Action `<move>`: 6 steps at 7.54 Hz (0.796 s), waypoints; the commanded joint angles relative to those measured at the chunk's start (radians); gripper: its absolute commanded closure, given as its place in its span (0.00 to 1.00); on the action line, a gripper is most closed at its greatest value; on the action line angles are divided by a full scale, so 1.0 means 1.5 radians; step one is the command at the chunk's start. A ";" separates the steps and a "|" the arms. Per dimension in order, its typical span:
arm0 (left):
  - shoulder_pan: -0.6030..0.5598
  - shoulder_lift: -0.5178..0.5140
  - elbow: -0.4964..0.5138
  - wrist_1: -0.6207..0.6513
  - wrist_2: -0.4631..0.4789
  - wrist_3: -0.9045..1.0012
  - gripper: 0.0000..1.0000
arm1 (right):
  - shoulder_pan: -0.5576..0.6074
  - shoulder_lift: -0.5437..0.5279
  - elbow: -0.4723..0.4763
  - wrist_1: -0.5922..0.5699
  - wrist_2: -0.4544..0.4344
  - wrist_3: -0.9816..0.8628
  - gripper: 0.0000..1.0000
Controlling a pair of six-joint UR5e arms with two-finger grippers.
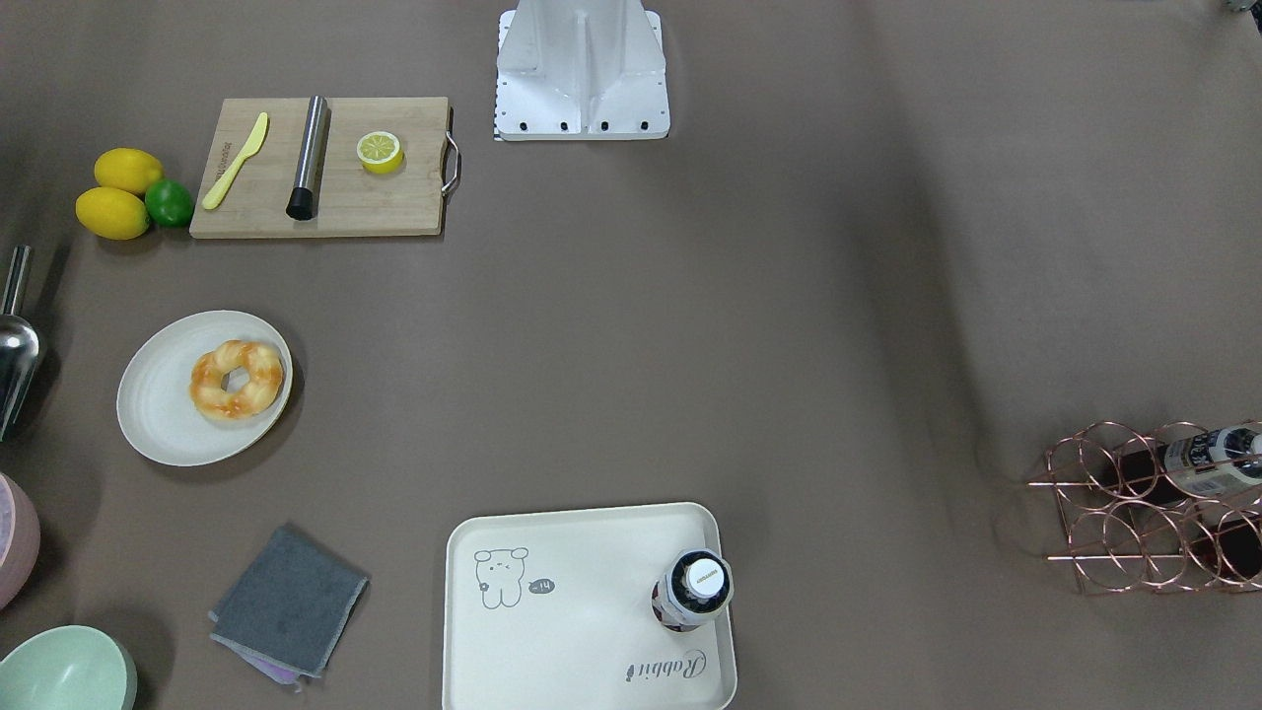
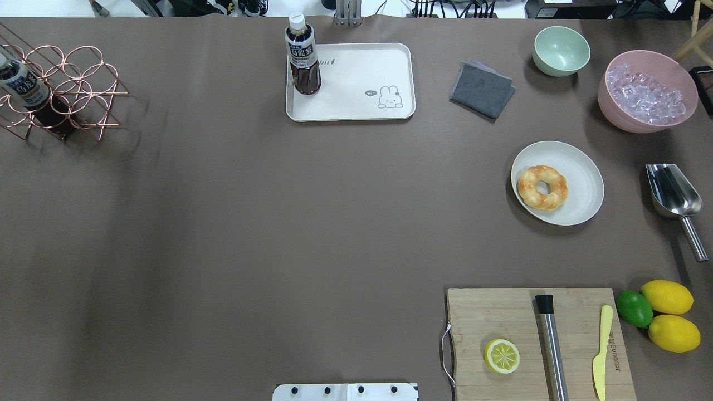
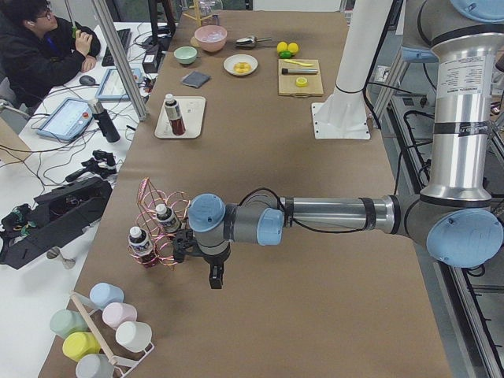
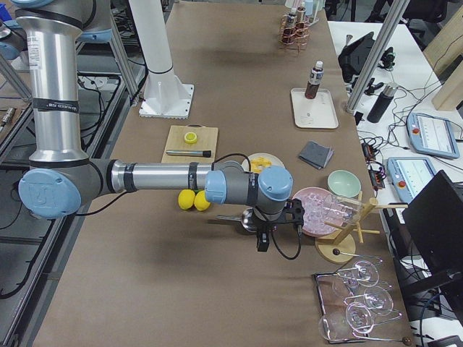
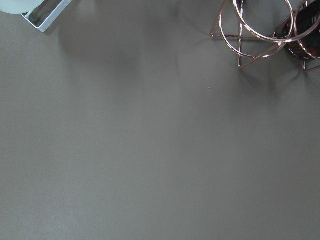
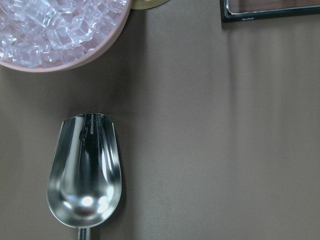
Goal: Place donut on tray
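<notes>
Though tiny sidelong, donut [image 2: 556, 195] plain overhead.

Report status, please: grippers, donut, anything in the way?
Left gripper, right gripper far from donut, state unclear. Donut on round plate, not yet on tray. Bottle stands in one tray corner.

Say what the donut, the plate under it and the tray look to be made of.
Donut: golden-orange with even glossy patches. It could be glazed pastry or a foam or plastic replica; the look leaves it open.
Plate: matte cream with faint concentric ridges, probably plastic or a fibre composite.
Tray: the same matte cream, with a printed drawing and a moulded, rounded rim, so likely similar plastic.
</notes>
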 commanded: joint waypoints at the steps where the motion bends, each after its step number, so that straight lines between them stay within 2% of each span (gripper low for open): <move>1: 0.000 0.000 0.000 0.000 0.000 0.000 0.02 | 0.000 -0.002 0.002 0.000 0.002 0.002 0.00; 3: 0.000 0.000 -0.001 0.000 0.000 0.000 0.02 | 0.001 -0.003 0.005 0.000 0.001 0.000 0.00; 6: 0.000 0.000 -0.001 0.000 -0.001 0.000 0.02 | 0.001 -0.003 0.052 0.000 0.016 0.007 0.00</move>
